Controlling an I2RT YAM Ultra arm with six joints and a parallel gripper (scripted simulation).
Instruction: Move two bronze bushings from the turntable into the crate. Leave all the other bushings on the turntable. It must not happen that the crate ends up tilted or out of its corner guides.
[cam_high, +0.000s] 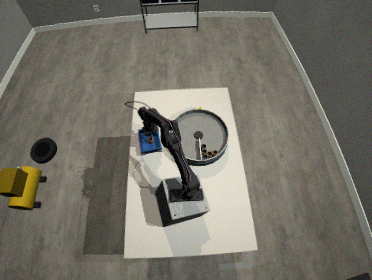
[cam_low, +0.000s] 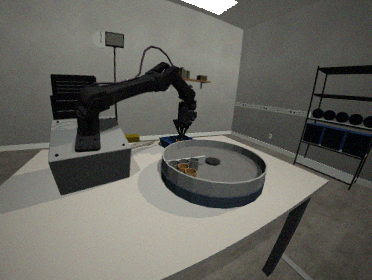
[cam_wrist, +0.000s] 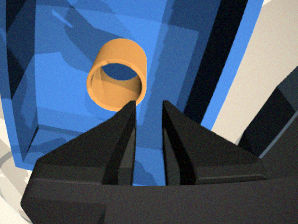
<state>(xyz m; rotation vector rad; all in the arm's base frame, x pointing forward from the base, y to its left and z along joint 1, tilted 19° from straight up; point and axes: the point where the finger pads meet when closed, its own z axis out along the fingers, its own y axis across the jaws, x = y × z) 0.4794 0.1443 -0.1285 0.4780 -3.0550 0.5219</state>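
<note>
Pale tabletop (cam_high: 230, 210) (cam_low: 125, 235), gray floor around it. My tool (cam_high: 149, 134) (cam_low: 182, 135) (cam_wrist: 149, 110) is a little open, holding nothing. The orange bushing (cam_wrist: 121, 50) is in the blue crate (cam_high: 151, 149) (cam_low: 168, 143) (cam_wrist: 212, 107), up and left of my fingertips in the wrist view, maybe standing up.

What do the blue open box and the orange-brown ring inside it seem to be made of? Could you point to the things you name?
The blue open box (cam_high: 144, 148) (cam_wrist: 55, 90) looks like matte plastic: even colour, flat walls, no bright glints. The orange-brown ring (cam_wrist: 122, 49) looks like satin bronze, going by its warm, smooth wall, though painted metal or plastic would look much the same.
</note>
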